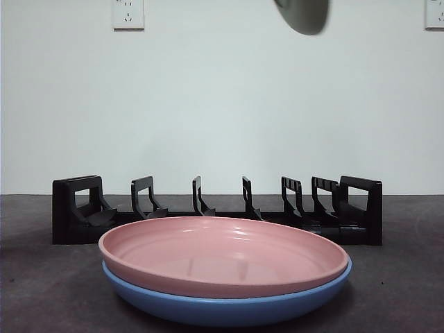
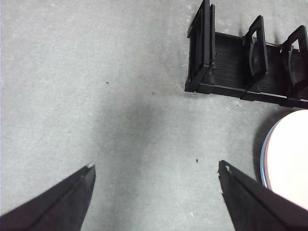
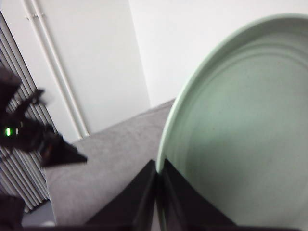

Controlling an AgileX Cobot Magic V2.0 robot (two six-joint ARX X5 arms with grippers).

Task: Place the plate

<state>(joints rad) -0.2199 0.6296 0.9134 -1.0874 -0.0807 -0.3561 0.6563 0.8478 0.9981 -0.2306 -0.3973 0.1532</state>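
i see the right gripper (image 3: 158, 166) clamped on the rim of a pale green plate (image 3: 240, 139), both jaws pressed together on the edge and the plate held up on its side. in the front view only a rounded bit of that green plate (image 1: 303, 15) pokes down from the top edge, high above the table and well apart from everything on it.

the left gripper (image 2: 156, 168) hangs over bare tabletop with its 2 jaws wide apart and nothing between them. near it i can see one end of the black dish rack (image 2: 240, 62) and the edge of the pink plate (image 2: 288, 154).

on the dark grey, faintly speckled table (image 1: 41, 291) a pink plate (image 1: 222, 253) sits nested in a blue plate (image 1: 229, 305), close to the front camera. just behind them the black dish rack (image 1: 216, 208) runs across the table, its upright dividers holding no plate. behind that is a plain white wall (image 1: 208, 104) with a socket (image 1: 127, 14) high on one side and another (image 1: 434, 14) at the opposite edge. the right wrist view also shows white pipes (image 3: 57, 72) running down a wall.
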